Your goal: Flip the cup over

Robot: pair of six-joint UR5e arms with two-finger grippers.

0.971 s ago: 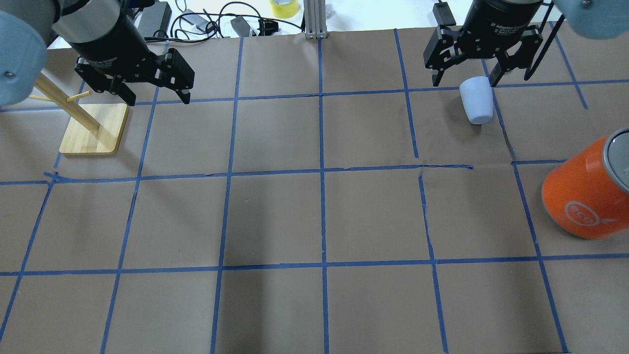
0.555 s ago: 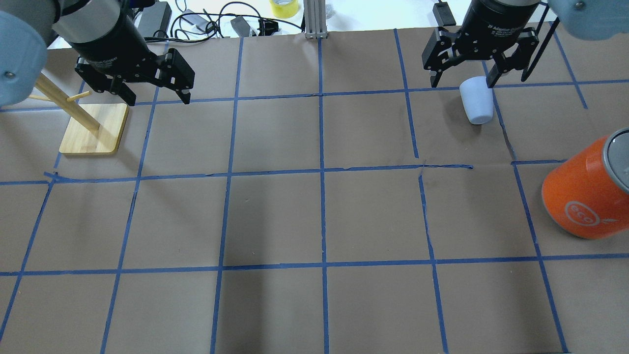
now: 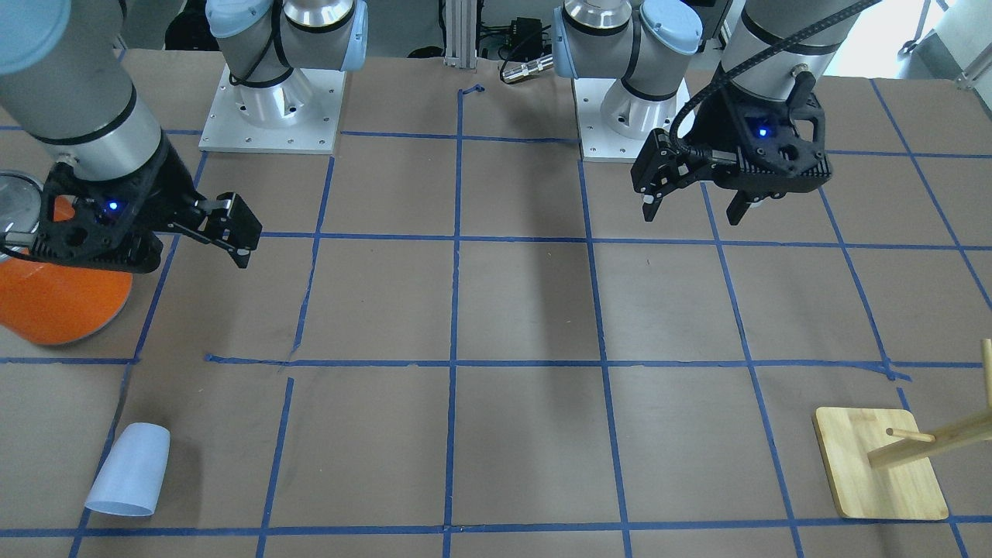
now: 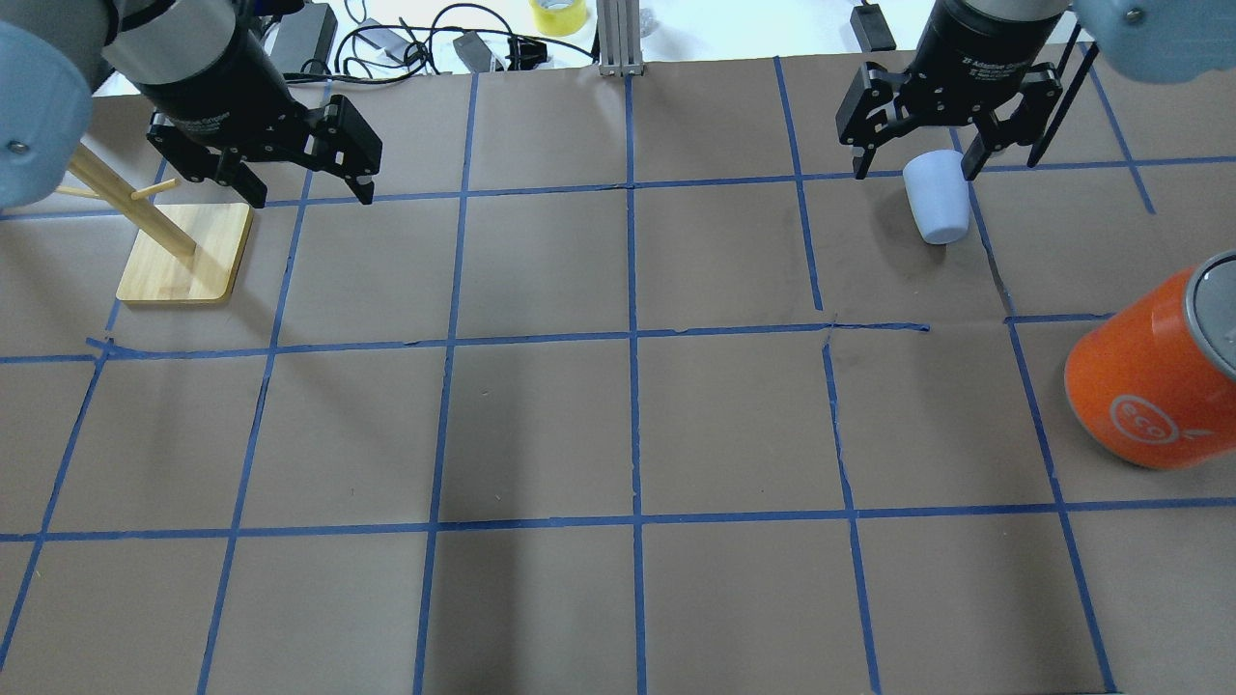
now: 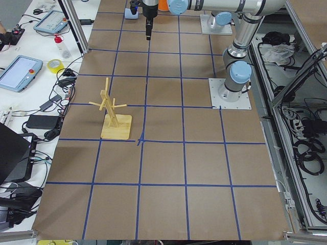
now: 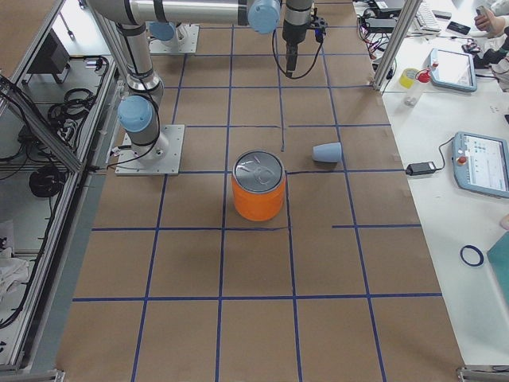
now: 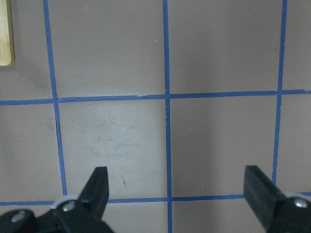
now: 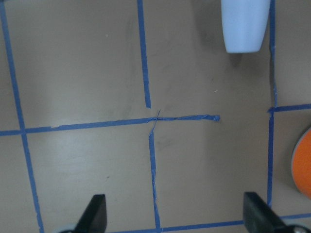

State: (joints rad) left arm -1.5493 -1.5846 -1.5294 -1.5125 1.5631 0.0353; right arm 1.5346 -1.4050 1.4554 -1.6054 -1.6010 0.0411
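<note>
The small pale blue-white cup (image 4: 937,198) lies on its side on the brown paper at the far right, rim pointing away from the robot. It also shows in the front view (image 3: 128,480), the right side view (image 6: 327,152) and at the top of the right wrist view (image 8: 244,24). My right gripper (image 4: 913,172) is open and empty, held high above the table near the cup and not touching it. In its wrist view (image 8: 174,206) the cup lies ahead of the fingers. My left gripper (image 4: 311,198) is open and empty at the far left, also seen in the front view (image 3: 692,217).
A large orange can (image 4: 1154,372) with a silver top stands at the right edge, nearer the robot than the cup. A wooden peg rack on a square base (image 4: 183,253) stands at the far left under the left arm. Cables and a tape roll lie beyond the table's far edge.
My right gripper has shifted slightly above the cup and stays open. The cup and the left arm have not moved.
</note>
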